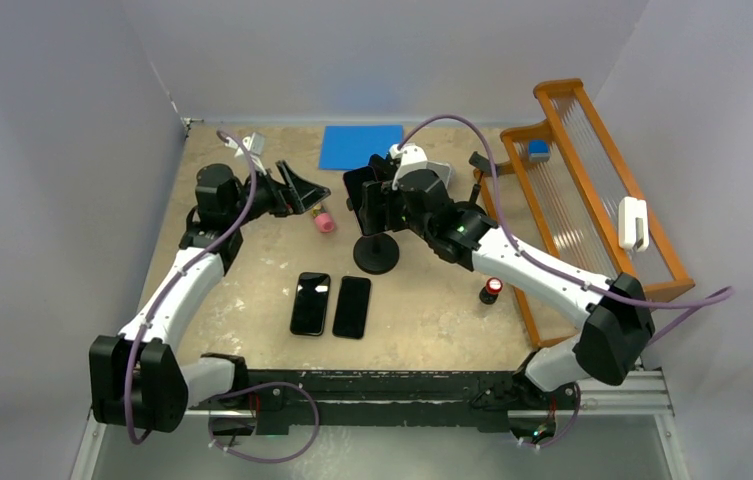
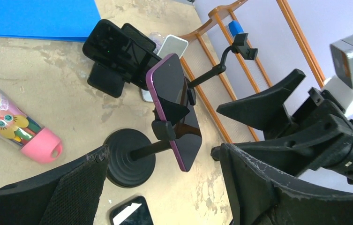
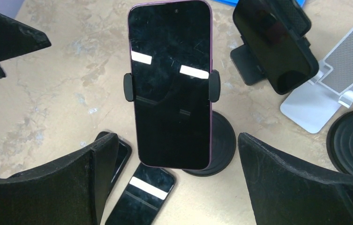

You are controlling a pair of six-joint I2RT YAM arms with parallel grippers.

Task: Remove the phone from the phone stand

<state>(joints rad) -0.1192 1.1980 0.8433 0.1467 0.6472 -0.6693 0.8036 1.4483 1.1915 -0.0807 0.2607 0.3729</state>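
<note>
the right gripper (image 3: 176, 140) is spread wide and holds nothing. the phone (image 3: 170, 84) stands straight ahead of it, centred between its fingers (image 3: 71, 183) but untouched, and is clamped at both long edges by the phone stand (image 3: 221, 140). the left gripper (image 2: 158, 157), also spread, faces the phone edge-on. this looks like the approach step. the next move calls for advancing, pinching the long edges, and then pulling the phone free.
</note>
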